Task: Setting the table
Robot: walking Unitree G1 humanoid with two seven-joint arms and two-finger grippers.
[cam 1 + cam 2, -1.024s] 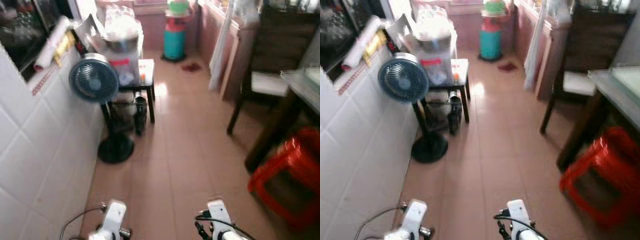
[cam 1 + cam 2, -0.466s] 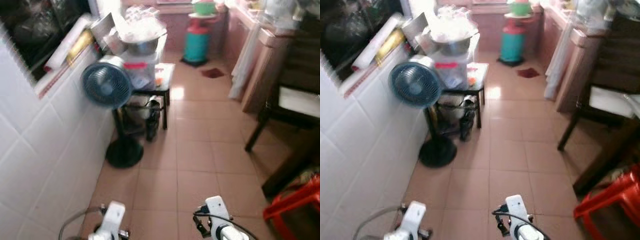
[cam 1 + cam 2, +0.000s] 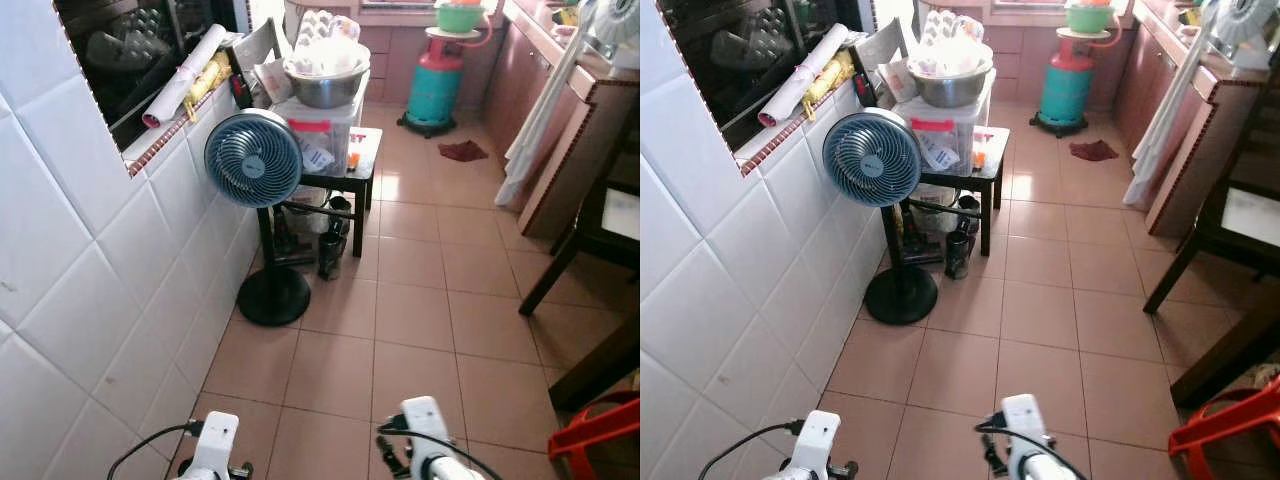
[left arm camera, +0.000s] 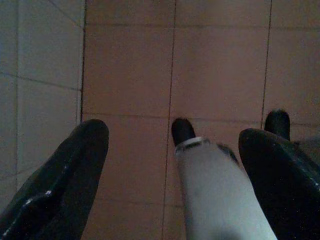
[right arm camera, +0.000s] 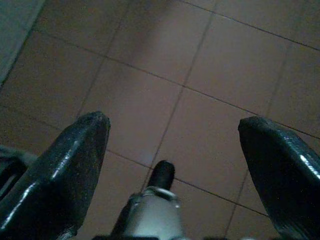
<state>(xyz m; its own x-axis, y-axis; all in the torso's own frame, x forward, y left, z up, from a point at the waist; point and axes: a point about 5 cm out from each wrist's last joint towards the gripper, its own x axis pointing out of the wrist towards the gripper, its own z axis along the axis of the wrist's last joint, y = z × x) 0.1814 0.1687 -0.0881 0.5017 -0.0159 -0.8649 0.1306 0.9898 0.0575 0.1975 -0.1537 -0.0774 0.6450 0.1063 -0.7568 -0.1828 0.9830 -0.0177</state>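
Both grippers, left [image 4: 172, 165] and right [image 5: 172, 165], hang open and empty over floor tiles [image 3: 410, 315], with the dishes-laden side table [image 3: 358, 170] ahead-left, nearer the left arm.

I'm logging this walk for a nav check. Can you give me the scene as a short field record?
place: tiled kitchen corridor
left side: white tiled wall
ahead left: standing fan beside a small black table
on table: plastic box with a metal bowl on top
far end: teal gas cylinder
right edge: red stool
left gripper: open, over floor
right gripper: open, over floor

White tiled wall [image 3: 90, 300], pink tiled floor [image 3: 420, 310], standing fan [image 3: 254, 160], dark side table [image 3: 345, 180]
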